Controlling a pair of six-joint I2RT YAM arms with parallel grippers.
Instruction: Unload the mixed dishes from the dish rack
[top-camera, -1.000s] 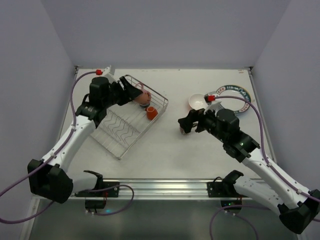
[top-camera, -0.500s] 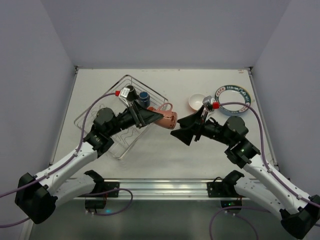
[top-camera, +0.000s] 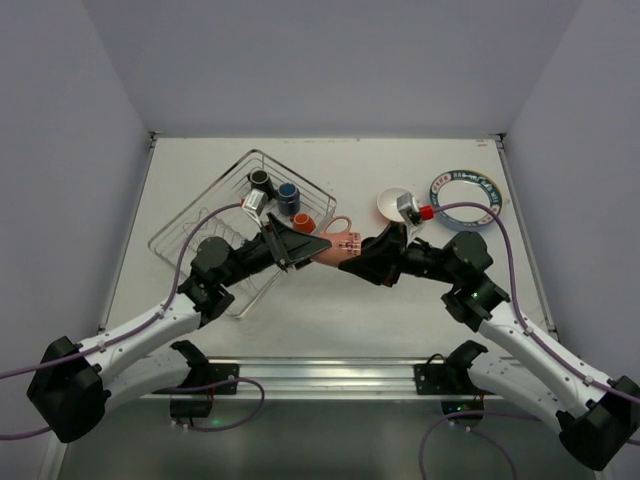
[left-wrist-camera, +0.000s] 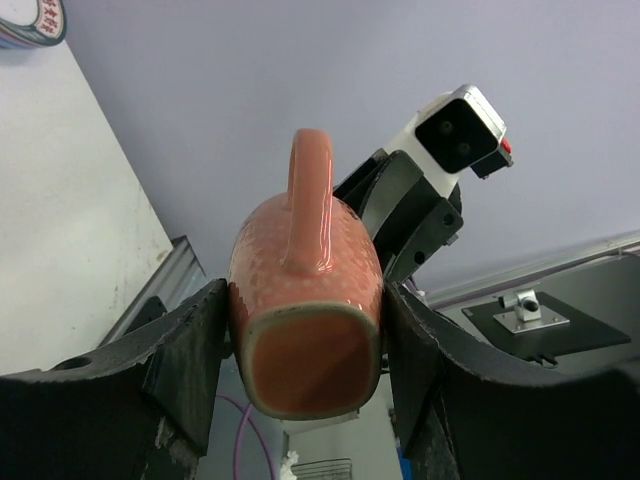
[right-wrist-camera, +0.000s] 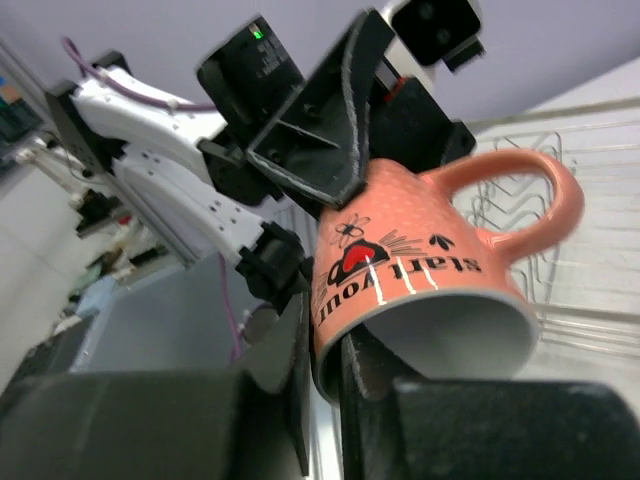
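A pink mug (top-camera: 340, 243) hangs in the air between both arms, to the right of the dish rack (top-camera: 180, 235). My left gripper (top-camera: 315, 245) is shut across its body, bottom toward that wrist camera (left-wrist-camera: 305, 300), handle up. My right gripper (top-camera: 360, 258) pinches the mug's rim (right-wrist-camera: 430, 270), with one finger inside and one outside (right-wrist-camera: 325, 370). In the rack's far corner stand a black mug (top-camera: 259, 179), a blue-lined mug (top-camera: 288, 191) and an orange mug (top-camera: 301, 222).
A bowl with a white inside (top-camera: 390, 206) sits on the table behind the right wrist, partly hidden by it. A pattern-rimmed plate (top-camera: 465, 187) lies at the far right. The rack's wire dividers (right-wrist-camera: 600, 190) show behind the mug.
My left arm carried the pink mug out of the rack toward the middle. My right gripper came up to it and closed on its rim.
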